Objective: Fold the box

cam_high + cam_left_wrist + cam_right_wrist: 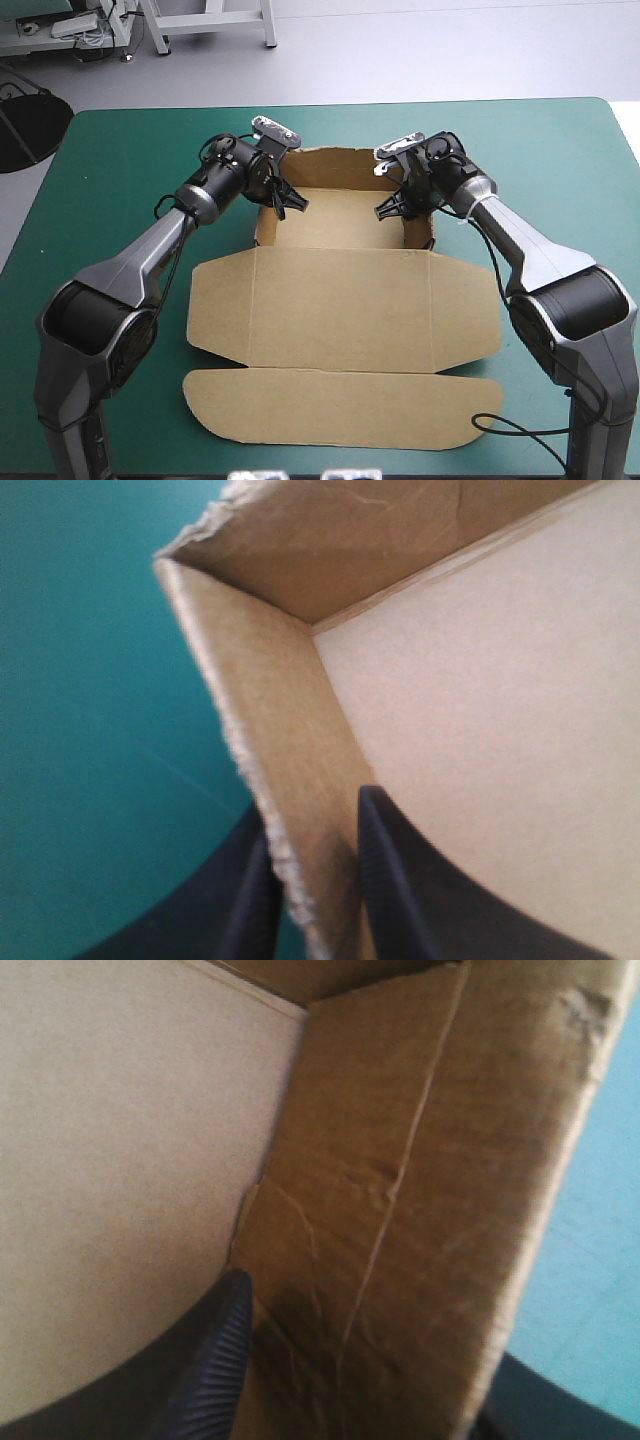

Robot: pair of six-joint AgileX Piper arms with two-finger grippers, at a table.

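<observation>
The left tool is partly open, astride the left wall of the box; the right tool is likewise astride the right wall. The box sits mid-frame on the teal-green desk.

Light: bright and even, from overhead, on the teal-green cover.
Shadows: soft and faint beside the box.
Wrist views: box floor pale and bright, raised walls darker.

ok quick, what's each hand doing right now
Left hand: partly open, astride the left wall of the box.
Right hand: partly open, astride its right wall.
</observation>
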